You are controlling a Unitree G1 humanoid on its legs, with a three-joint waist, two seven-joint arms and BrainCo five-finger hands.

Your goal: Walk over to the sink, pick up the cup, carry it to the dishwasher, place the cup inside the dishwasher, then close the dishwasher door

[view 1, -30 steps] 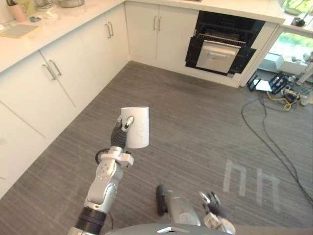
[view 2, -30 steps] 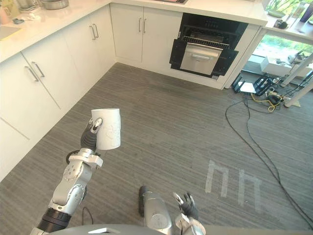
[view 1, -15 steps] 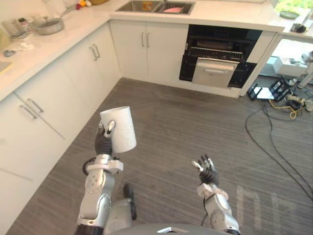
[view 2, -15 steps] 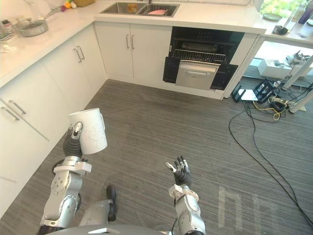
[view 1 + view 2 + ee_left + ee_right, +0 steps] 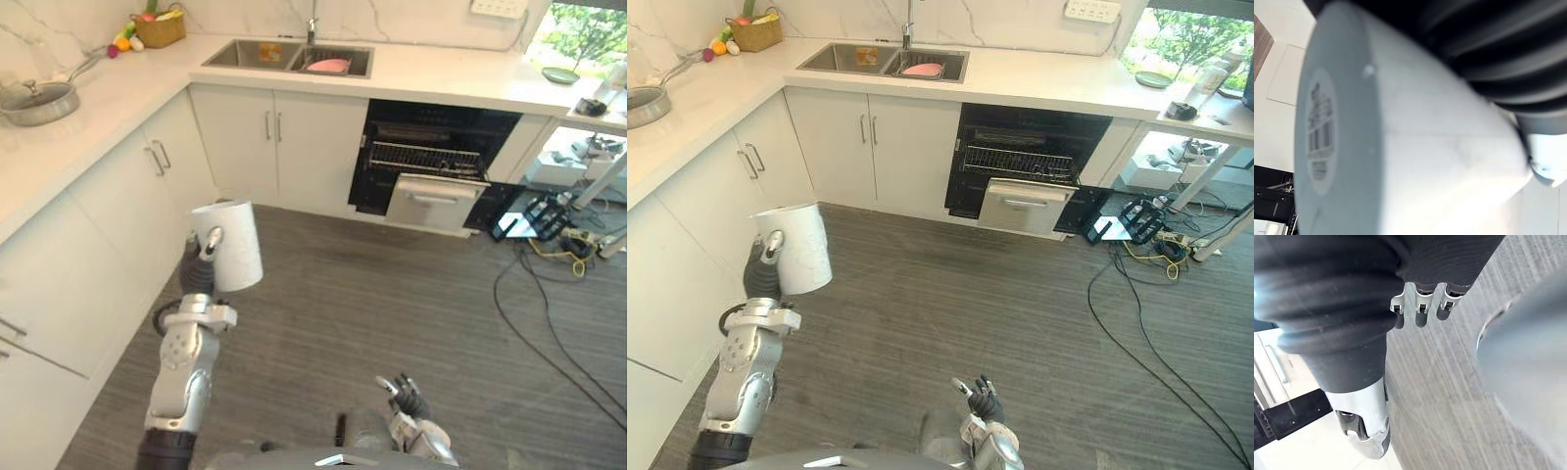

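My view has swung up toward the far side of the kitchen since a moment ago, and my right hand now sits lower in it, while the cup has stayed in my left hand. On the left stretch of the table a lidded pan rests near the front edge, and a basket of fruit stands in the far left corner. My left hand is raised in front of the white cupboards, its fingers closed round the white cup, which stands roughly upright and leans a little, held well above the grey floor. From my left wrist, the cup's base with its label faces the camera. The sink is set into the far stretch of the table, with something pink in its right basin. Right of it, under the table, the dishwasher stands open with a wire rack showing, well apart from the cup. My right hand hangs low near the floor, its fingers relaxed and holding nothing.
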